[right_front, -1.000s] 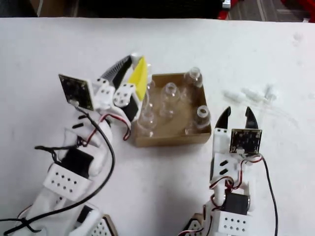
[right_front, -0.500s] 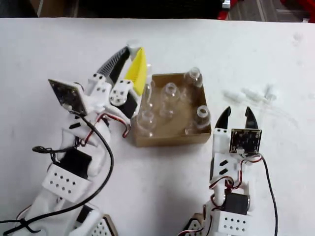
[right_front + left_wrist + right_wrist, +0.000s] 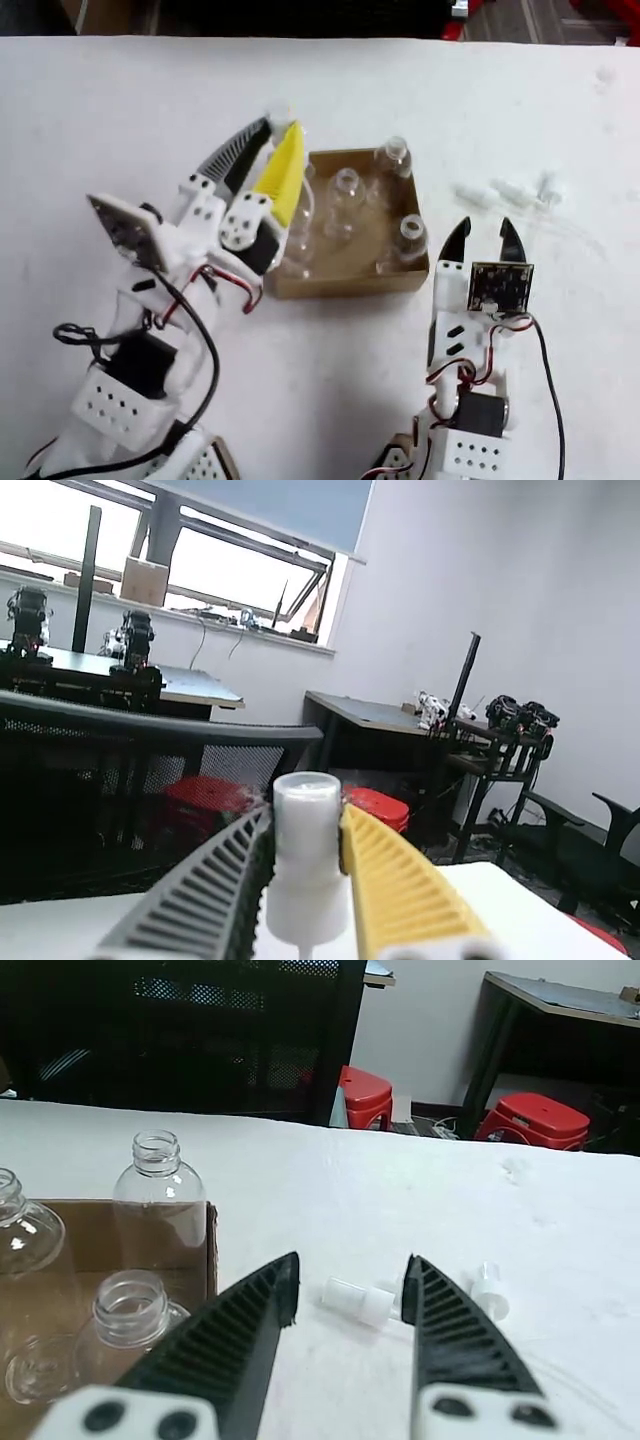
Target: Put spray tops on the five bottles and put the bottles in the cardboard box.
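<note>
My left gripper [image 3: 277, 123] hangs over the left edge of the cardboard box [image 3: 345, 282], shut on a white spray top [image 3: 306, 852] pinched between its black and yellow fingers. Several clear open-necked bottles stand upright in the box, among them one at the far right corner [image 3: 396, 156] and one at the near right [image 3: 412, 236]. My right gripper [image 3: 478, 232] rests open just right of the box, nothing between its fingers. In the right wrist view the right gripper [image 3: 350, 1282] faces loose spray tops [image 3: 358, 1300] lying on the table, with several bottles [image 3: 160, 1195] beside it.
Several loose white spray tops [image 3: 512, 192] lie on the white table [image 3: 130, 110] to the right of the box, beyond the right gripper. The table's left and far parts are bare. Chairs and desks stand in the room behind.
The left arm's wrist has drawn back toward the near left, tilting the fingers up, with the spray top still held. The right arm has not moved.
</note>
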Available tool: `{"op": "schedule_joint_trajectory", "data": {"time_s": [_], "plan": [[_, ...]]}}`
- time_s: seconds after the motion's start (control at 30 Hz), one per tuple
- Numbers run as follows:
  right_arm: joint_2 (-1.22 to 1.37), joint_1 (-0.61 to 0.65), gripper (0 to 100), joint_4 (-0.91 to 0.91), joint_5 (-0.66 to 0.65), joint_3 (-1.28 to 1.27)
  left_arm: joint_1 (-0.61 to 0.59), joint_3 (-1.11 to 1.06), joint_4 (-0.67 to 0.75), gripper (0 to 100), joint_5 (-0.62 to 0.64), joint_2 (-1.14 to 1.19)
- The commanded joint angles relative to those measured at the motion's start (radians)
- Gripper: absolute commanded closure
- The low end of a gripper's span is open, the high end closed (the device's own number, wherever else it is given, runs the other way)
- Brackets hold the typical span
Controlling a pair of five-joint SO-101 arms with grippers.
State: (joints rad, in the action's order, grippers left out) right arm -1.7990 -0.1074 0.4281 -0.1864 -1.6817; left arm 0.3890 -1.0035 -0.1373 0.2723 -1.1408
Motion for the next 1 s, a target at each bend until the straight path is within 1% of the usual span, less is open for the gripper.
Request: {"op": "schedule_joint_trajectory", "data": {"time_s": [0.0, 0.2, 0.43, 0.5, 0.7, 0.97], "plan": [[-0.001, -0.008, 85.0, -0.024, 0.002, -0.009, 0.010, -0.028, 0.015, 98, -0.014, -0.021], [-0.001, -0.008, 85.0, -0.024, 0.002, -0.009, -0.050, -0.144, 0.183, 98, -0.014, -0.021], [-0.001, -0.008, 85.0, -0.024, 0.002, -0.009, -0.045, -0.158, 0.190, 98, -0.012, -0.028], [-0.001, -0.008, 85.0, -0.024, 0.002, -0.009, -0.044, -0.127, 0.176, 98, -0.008, -0.028], [-0.001, -0.008, 85.0, -0.024, 0.002, -0.009, -0.050, 0.025, -0.003, 98, -0.003, -0.028], [-0.001, -0.008, 85.0, -0.024, 0.002, -0.009, -0.053, -0.002, 0.003, 98, -0.012, -0.021]]}}
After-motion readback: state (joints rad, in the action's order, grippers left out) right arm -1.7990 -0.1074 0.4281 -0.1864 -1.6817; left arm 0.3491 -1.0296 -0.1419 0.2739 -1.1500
